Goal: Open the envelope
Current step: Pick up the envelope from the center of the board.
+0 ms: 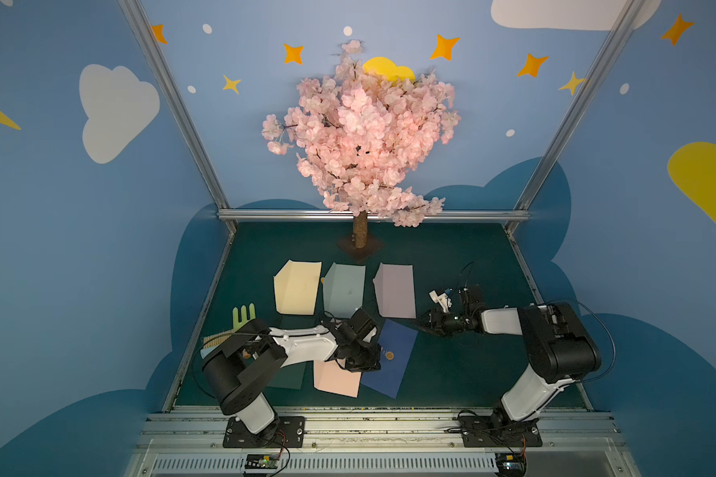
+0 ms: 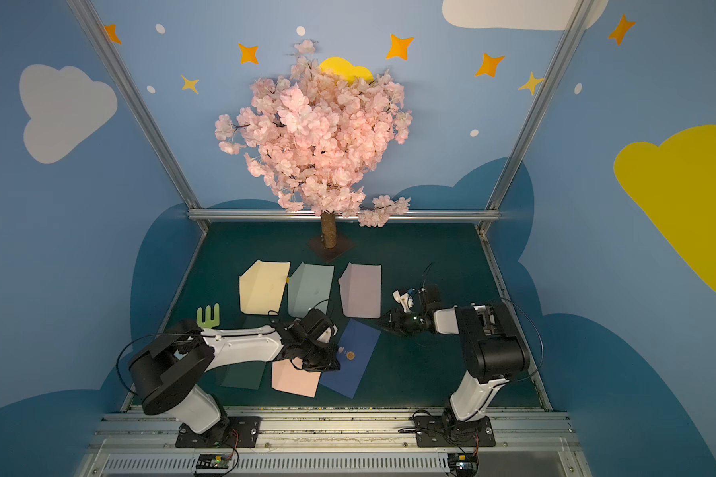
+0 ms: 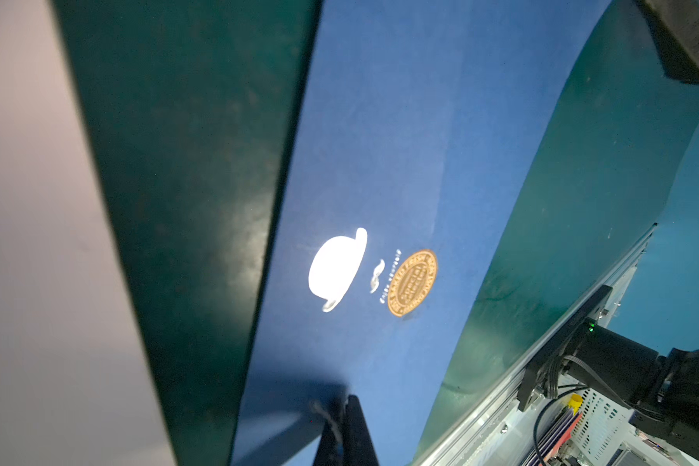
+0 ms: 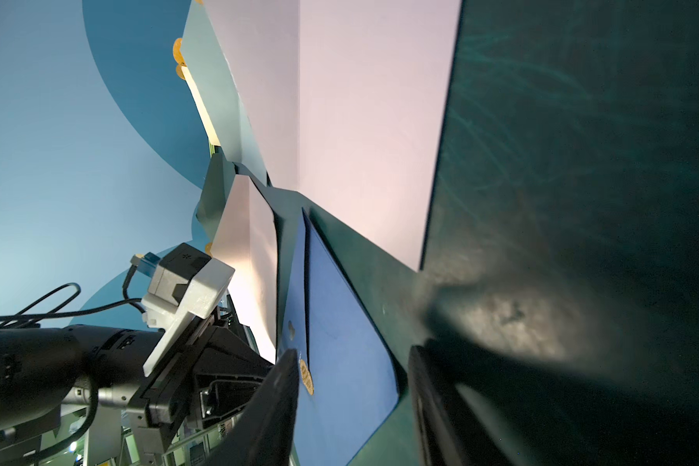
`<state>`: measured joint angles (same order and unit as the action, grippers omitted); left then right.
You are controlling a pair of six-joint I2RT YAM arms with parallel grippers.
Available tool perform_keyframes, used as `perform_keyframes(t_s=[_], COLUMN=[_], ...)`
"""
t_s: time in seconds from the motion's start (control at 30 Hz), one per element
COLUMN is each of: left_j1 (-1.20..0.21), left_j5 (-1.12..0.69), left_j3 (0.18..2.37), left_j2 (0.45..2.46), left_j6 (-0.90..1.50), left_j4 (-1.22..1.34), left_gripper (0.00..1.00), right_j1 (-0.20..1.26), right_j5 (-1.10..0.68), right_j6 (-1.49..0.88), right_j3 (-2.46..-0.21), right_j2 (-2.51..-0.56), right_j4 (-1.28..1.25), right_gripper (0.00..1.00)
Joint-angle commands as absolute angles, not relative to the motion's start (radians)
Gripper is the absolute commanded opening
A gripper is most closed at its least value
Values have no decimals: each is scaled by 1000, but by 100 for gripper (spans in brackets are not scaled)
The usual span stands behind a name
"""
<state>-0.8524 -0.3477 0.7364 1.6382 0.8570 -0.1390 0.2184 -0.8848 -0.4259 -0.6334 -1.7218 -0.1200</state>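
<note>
**On the near worktop: sealed blue envelope between two tools**

Close to the front rail, blue envelope (image 1: 393,373) flat on the dark green worktop (image 1: 472,371), long axis running near to far, slightly tilted, gold seal (image 3: 412,282) intact at mid-face. Left tool (image 3: 344,407) shut, tips down at its left long edge; pinching or only pressing, cannot tell. Right tool (image 4: 352,353) partly wide, just off the far right corner, envelope lying leftward and nearer from it. Likely falls to the right tool to work under the seal. Beyond, row of three pastel envelopes (image 1: 344,289), blossom tree (image 1: 360,136), cloud-painted walls (image 1: 79,247).

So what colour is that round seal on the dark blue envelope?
Round seal on dark blue envelope: golden-brown, clearest in left wrist view.
</note>
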Motion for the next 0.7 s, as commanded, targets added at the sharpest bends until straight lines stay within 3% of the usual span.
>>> perform_keyframes(t_s=[0.0,0.67], left_j1=[-849,-842], left_j5=[-319,-350], left_j3=[696,690], left_j2=[1691,1741], left_j6=[855,862], left_j4=[-192,-149], left_gripper=[3,3], right_j1=[239,299], right_j5=[-857,-965], right_j6=[-423,-635], right_j3=[-595,-517], right_j2=[-1725,-1686], right_j4=[-98,-336], right_gripper=[47,48])
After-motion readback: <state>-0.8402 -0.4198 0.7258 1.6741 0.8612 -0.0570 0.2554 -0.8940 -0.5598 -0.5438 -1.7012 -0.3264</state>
